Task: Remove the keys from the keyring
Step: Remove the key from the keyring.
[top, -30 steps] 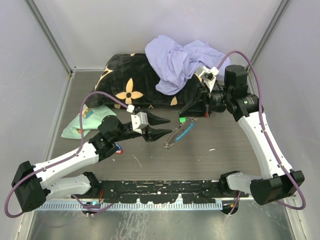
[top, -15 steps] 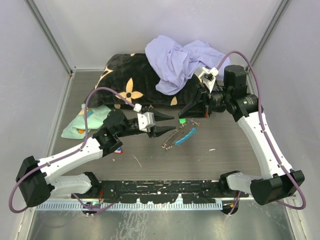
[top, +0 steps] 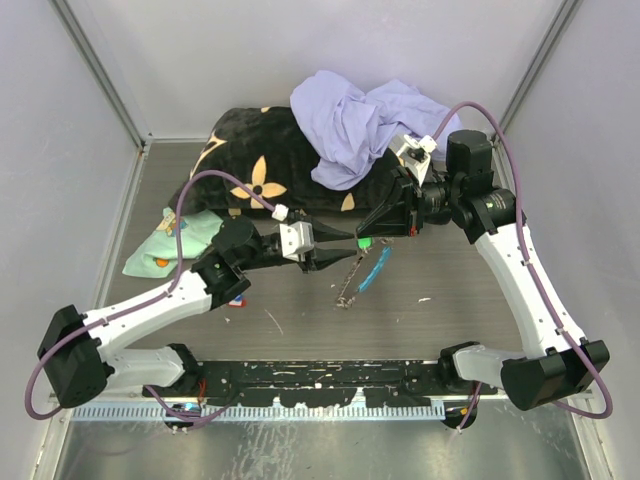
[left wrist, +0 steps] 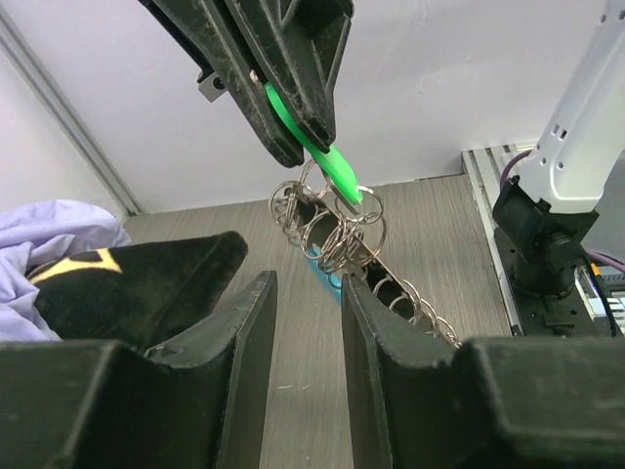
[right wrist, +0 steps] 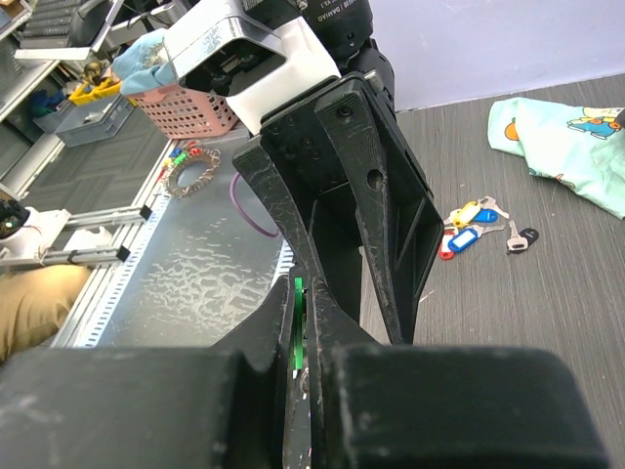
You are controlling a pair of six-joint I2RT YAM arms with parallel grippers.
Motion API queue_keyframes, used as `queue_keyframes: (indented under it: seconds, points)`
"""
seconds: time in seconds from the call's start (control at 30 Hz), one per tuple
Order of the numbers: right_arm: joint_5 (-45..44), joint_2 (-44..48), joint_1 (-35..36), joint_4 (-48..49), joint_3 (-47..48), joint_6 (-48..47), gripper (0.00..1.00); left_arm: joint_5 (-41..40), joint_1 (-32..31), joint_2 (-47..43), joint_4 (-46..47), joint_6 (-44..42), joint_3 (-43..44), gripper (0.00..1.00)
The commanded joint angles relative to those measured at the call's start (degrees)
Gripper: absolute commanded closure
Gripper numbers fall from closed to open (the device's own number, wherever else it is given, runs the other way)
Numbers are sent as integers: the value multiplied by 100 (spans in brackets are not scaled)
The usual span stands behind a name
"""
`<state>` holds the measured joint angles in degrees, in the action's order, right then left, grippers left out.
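Currently pinching the green-tagged key (left wrist: 329, 164) tight in the right end effector (top: 366, 238), dangling the keyring (top: 372, 270) beneath it over the surface (top: 430, 330); holding the left end effector (top: 343, 250) narrowly parted at its rings. Finding tag lettering unreadable.

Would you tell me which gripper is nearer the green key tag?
Right. The right gripper pinches the green key tag; the left gripper sits just beside it, jaws partly open at the keyring.
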<state>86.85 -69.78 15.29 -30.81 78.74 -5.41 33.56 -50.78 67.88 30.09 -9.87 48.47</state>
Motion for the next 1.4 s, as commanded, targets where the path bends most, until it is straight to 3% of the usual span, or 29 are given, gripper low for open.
queue_keyframes:
  seconds: [0.0, 0.37, 0.67, 0.9, 1.13, 1.37]
  points:
    - [225, 76, 41, 250, 98, 116, 99, 241, -17, 51, 608, 214, 229, 67]
    - [236, 62, 84, 256, 100, 139, 99, 255, -167, 220, 811, 483, 242, 75]
    - [218, 67, 141, 332, 89, 237, 99, 209, -227, 283, 963, 714, 282, 99]
    - [297, 78, 178, 380, 133, 377, 99, -224, -236, 104, 593, 1086, 266, 100]
    - [273, 70, 386, 532, 38, 557, 99, -883, -231, 174, -895, 2166, 888, 100]
    - [498, 170, 371, 538, 205, 605, 99, -746, -39, 124, -760, 2782, 617, 100]
